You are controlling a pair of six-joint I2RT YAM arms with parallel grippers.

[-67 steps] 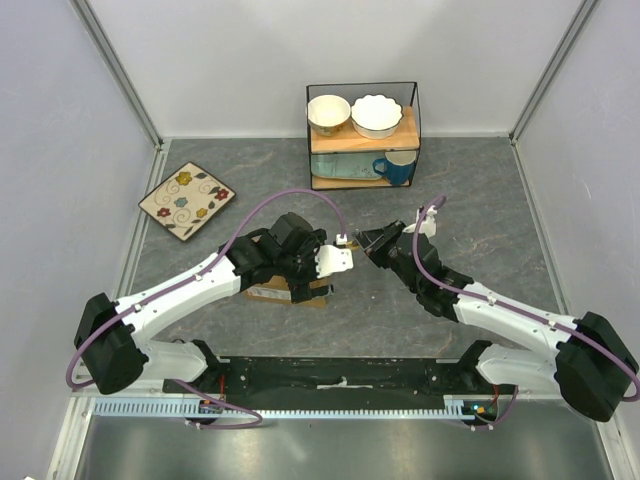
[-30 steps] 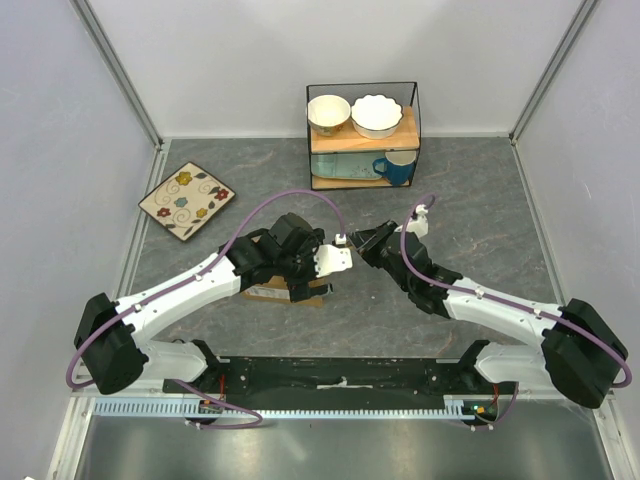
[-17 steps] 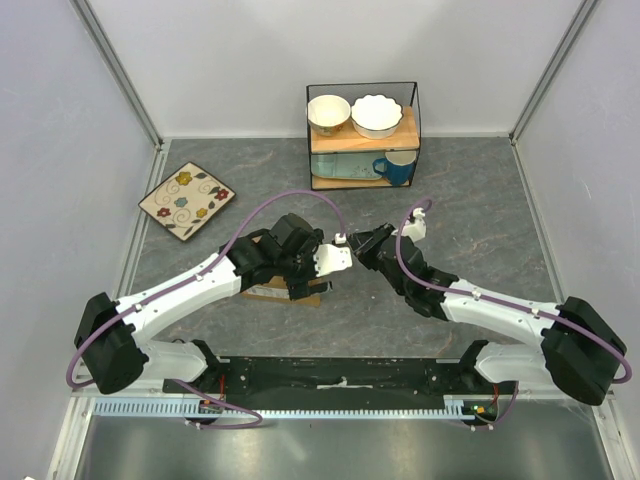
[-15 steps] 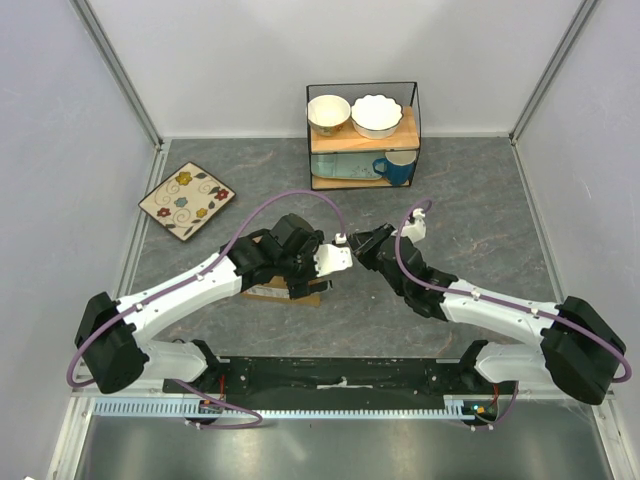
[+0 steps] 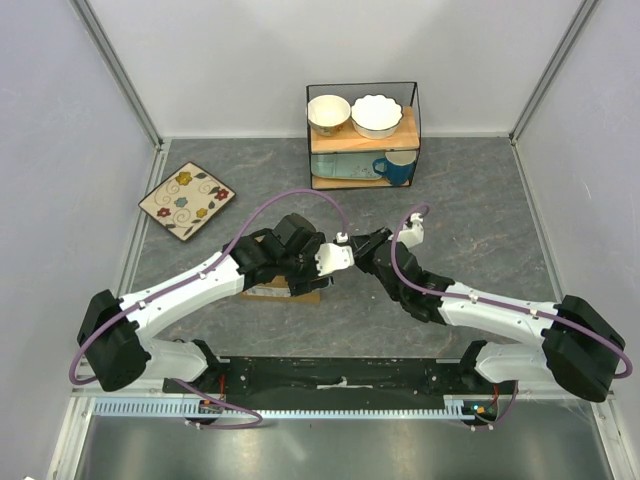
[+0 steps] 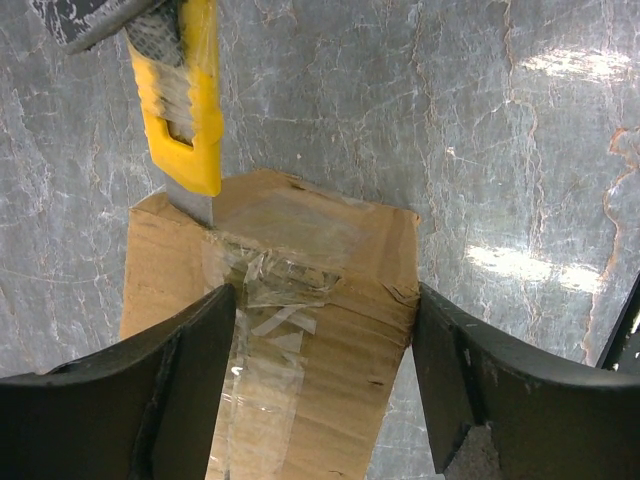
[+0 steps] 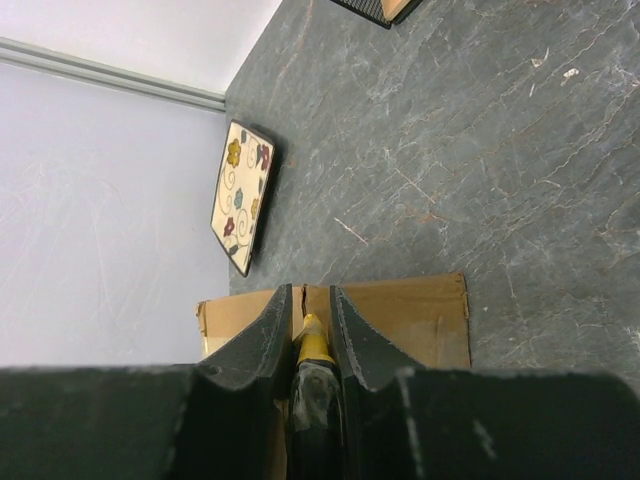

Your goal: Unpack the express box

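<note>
Slitting tape: right gripper (image 7: 310, 305), jaws clamped on yellow utility knife (image 6: 185, 110), has blade at clear-taped seam of brown cardboard express box (image 6: 300, 250), lying flat under left gripper (image 6: 320, 320), jaws apart astride it. Keep blade shallow, along seam. Floral square plate (image 5: 187, 200) and wire crockery shelf (image 5: 362, 135) sit well apart; left fingers (image 6: 150, 390) crowd the cut.

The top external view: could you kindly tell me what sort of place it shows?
Most likely a robot test cell: plain panel walls enclose a stone-patterned table, the left arm and right arm are bolted at its near edge, and a wire shelf holds crockery.
</note>
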